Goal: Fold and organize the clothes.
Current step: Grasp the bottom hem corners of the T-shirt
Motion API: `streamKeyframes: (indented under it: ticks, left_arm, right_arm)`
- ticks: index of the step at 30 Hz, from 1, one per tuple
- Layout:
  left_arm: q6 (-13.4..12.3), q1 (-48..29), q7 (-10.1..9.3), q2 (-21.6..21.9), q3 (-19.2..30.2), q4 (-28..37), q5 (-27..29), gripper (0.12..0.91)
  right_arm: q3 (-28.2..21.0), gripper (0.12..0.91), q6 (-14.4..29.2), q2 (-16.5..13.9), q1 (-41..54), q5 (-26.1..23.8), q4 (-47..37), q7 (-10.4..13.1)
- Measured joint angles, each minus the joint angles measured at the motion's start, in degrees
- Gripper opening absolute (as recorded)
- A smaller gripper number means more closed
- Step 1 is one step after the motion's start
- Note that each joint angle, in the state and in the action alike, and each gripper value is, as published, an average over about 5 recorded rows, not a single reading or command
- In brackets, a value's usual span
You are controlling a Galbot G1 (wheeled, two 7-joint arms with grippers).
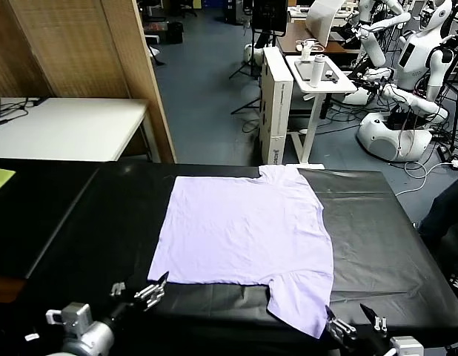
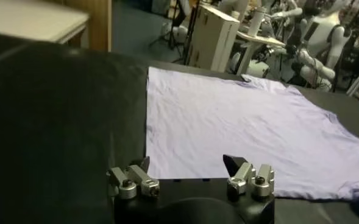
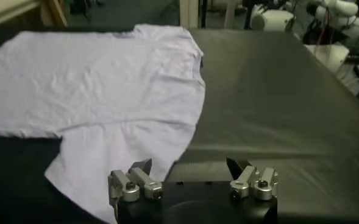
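I see 1 light lavender short-sleeved T-shirt (image 1: 247,233) of thin fabric spread flat on the black cloth-covered table (image 1: 88,222), sleeves toward the table's near and far edges. My left gripper (image 1: 140,289) hovers just off the shirt's near-left corner, jaws apart and empty. My right gripper (image 1: 355,320) sits beside the near sleeve, jaws also spread, holding nothing. Beyond the shirt stands a white rolling side table (image 1: 318,74).
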Motion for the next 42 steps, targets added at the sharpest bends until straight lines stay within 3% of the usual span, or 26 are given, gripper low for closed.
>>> streamKeyframes:
  ticks: [14, 27, 32, 39, 42]
  left_arm:
    - [-0.6, -3.1, 0.63, -2.4, 0.6, 4.8, 0.7, 0.907]
    - [-0.7, -3.7, 0.9, -3.4, 1.0, 8.1, 0.4, 0.907]
    - [-0.9, -3.5, 0.93, -3.5, 1.0, 8.3, 0.5, 0.902]
    - [-0.9, -3.8, 0.93, -3.4, 1.0, 8.6, 0.6, 0.729]
    - [-1.0, -4.0, 0.94, -3.5, 1.1, 8.9, 0.6, 0.689]
  right_arm:
    - [-4.7, 0.907, 0.0, 1.5, 2.4, -1.4, -2.5, 0.0]
    - [-5.4, 0.891, -0.1, 2.0, 1.6, -1.7, -2.9, 0.2]
    - [-4.8, 0.797, 0.0, 2.1, 1.5, -1.7, -3.6, 0.2]
    - [-4.7, 0.683, 0.2, 2.3, 1.5, -1.6, -4.3, -0.2]
    - [-4.7, 0.555, 0.2, 2.3, 1.6, -1.5, -4.4, -0.2]
